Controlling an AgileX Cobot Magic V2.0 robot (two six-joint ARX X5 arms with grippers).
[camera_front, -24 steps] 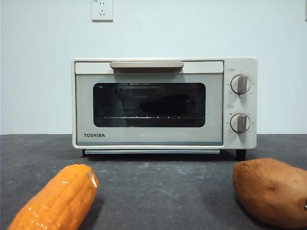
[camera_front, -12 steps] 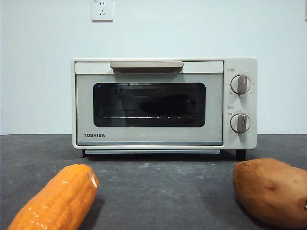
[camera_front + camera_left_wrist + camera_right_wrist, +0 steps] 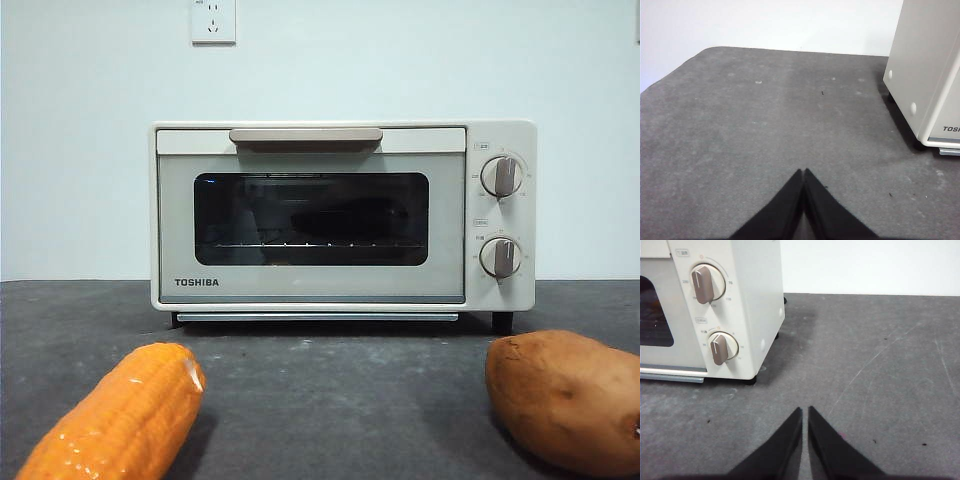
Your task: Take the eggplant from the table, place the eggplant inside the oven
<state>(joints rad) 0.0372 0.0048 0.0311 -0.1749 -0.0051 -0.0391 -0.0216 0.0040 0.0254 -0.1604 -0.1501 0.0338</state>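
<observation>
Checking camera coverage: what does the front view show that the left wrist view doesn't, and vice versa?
Only the front view shows the oven's shut door with its handle, two knobs, a dark shape that looks like the eggplant behind the glass, the corn cob, the sweet potato and a wall socket.
Only the left wrist view shows the left gripper, jaws shut, over bare table.
Both show the oven, its TOSHIBA lettering, the table and the white wall.
</observation>
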